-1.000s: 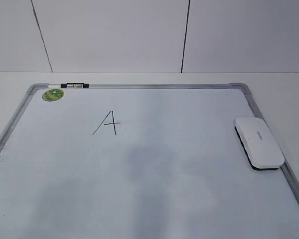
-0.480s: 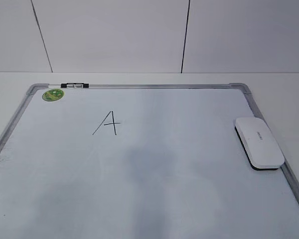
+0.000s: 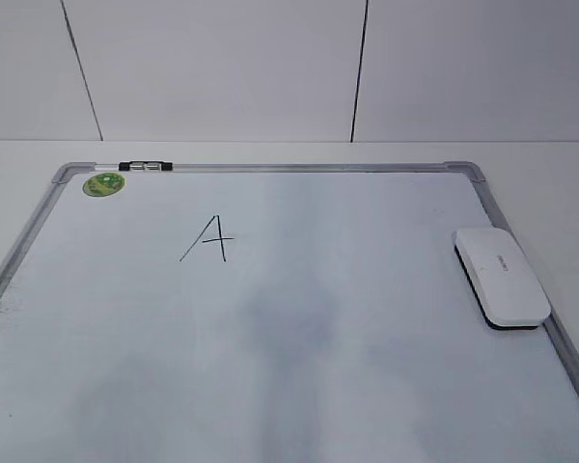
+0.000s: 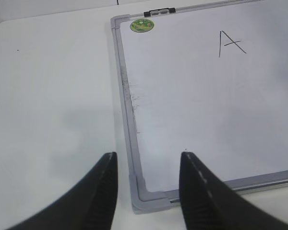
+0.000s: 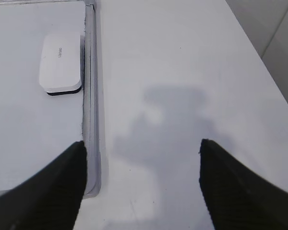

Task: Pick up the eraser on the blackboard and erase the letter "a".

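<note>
White eraser visible; exterior omits fingers.

A bare lab-style test bench: a plain white table against a white panelled wall, holding only a framed whiteboard.

"a" on the blackboard

blackboard cut off below – eraser lettering unreadable.
</note>
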`<state>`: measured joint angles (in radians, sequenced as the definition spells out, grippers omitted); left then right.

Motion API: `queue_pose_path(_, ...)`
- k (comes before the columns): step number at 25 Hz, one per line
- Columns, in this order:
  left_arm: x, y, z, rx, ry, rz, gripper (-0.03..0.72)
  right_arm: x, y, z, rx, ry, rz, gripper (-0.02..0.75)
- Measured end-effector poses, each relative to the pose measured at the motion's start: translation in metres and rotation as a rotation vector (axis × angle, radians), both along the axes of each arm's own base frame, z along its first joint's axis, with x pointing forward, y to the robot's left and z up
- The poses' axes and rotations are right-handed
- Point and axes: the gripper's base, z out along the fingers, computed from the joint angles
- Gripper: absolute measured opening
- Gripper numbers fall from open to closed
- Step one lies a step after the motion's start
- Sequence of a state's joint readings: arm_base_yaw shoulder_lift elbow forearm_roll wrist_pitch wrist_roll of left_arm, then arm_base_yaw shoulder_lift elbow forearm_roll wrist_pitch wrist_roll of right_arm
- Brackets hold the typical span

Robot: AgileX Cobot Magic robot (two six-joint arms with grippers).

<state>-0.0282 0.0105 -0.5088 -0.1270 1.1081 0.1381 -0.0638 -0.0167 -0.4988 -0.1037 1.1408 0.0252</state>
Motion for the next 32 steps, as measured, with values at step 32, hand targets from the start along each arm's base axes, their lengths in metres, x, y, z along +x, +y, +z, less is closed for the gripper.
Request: queue_pose_path(32, 0.0008, -0.0005, 0.0, 0.0, 0.0, 0.075, 0.246, -0.0001, 0.0, -0.0001, 0.0, 0.001, 0.0, 0.582)
